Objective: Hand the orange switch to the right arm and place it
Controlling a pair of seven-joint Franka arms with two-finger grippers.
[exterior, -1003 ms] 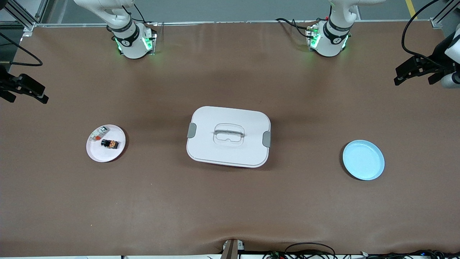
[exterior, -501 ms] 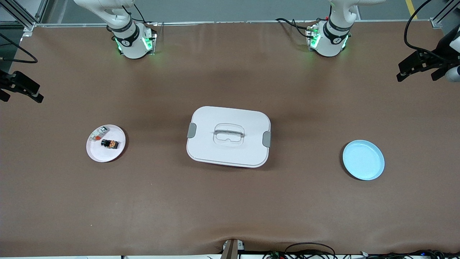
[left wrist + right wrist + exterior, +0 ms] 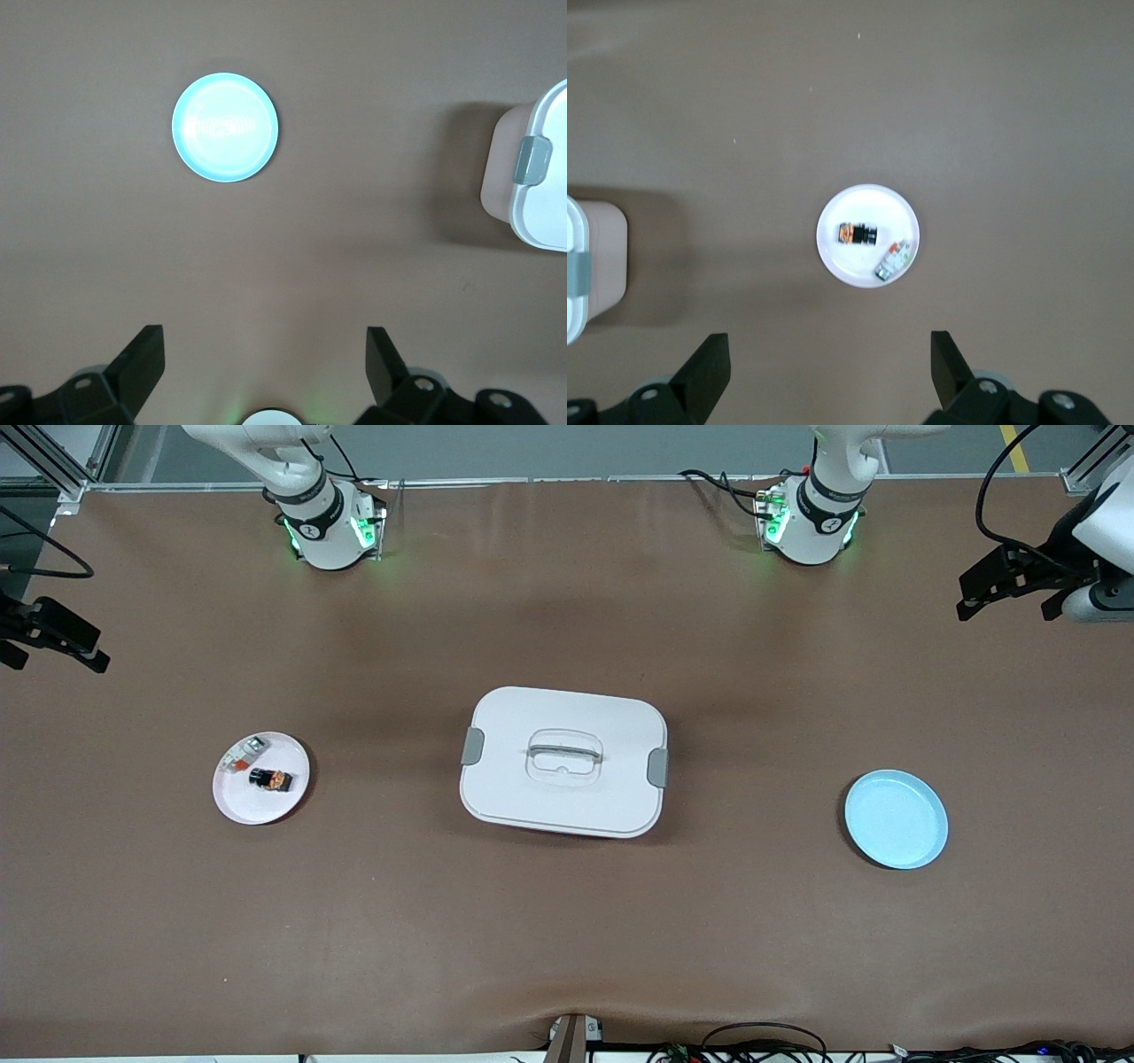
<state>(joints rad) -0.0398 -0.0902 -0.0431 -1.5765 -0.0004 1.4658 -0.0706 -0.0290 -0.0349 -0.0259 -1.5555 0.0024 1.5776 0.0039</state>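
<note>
Nearest the front camera we see a wide band of bare brown surface (image 3: 567,939) running the whole width, with only cables along its edge. Farther up, three things sit in a rough row, well apart from one another: a pale blue plate (image 3: 896,819) toward the left arm's end, a white lidded box (image 3: 563,761) with grey side latches in the middle, and a white plate (image 3: 260,778) toward the right arm's end. On that white plate lies the orange switch (image 3: 271,779), and just beside it, slightly farther from the camera, a small white-grey part (image 3: 244,755) with a red-orange patch. Broad open surface separates the box from each plate. Farther still, the left end effector (image 3: 1010,589) hangs over the surface's edge at the left arm's end, its fingers spread and holding nothing, while the right end effector (image 3: 53,638) hangs over the opposite edge, likewise released and bare. Both arm bases stand along the farthest edge.
</note>
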